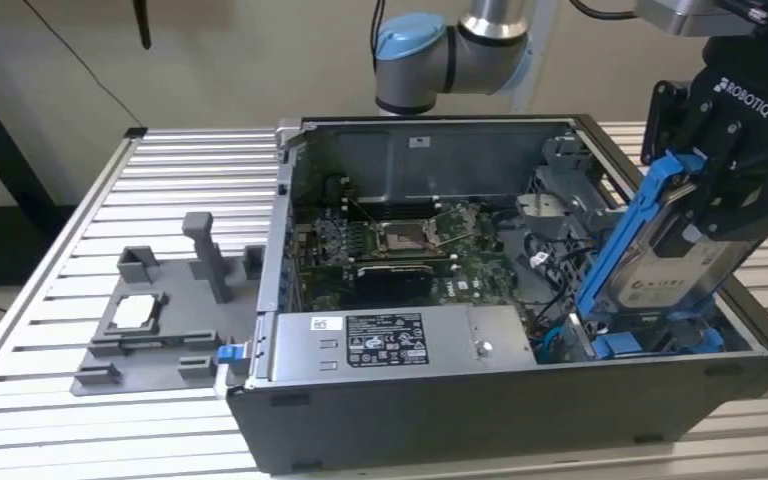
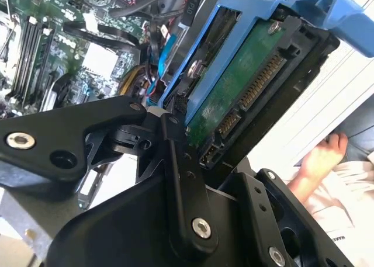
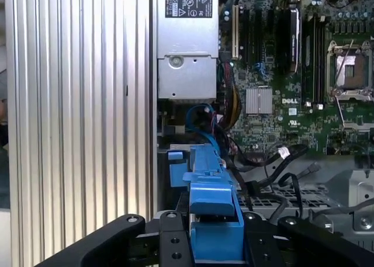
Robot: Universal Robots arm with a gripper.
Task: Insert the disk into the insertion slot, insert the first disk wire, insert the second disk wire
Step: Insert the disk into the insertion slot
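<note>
Clamped shut on the upper end of the disk (image 1: 651, 275) with the gripper (image 1: 707, 215), at the exterior view's right corner of the case. Held steeply tilted, long axis slanting down from the fingers, lower end at the mouth of the insertion slot (image 1: 664, 338) directly beneath. Little side room: case wall (image 1: 758, 335) just beside, cables (image 1: 551, 265) near on the motherboard side.

arm (image 1: 418, 50) raised | pincer (image 1: 707, 212) angled downward | clamped on disk (image 1: 662, 282)
</note>
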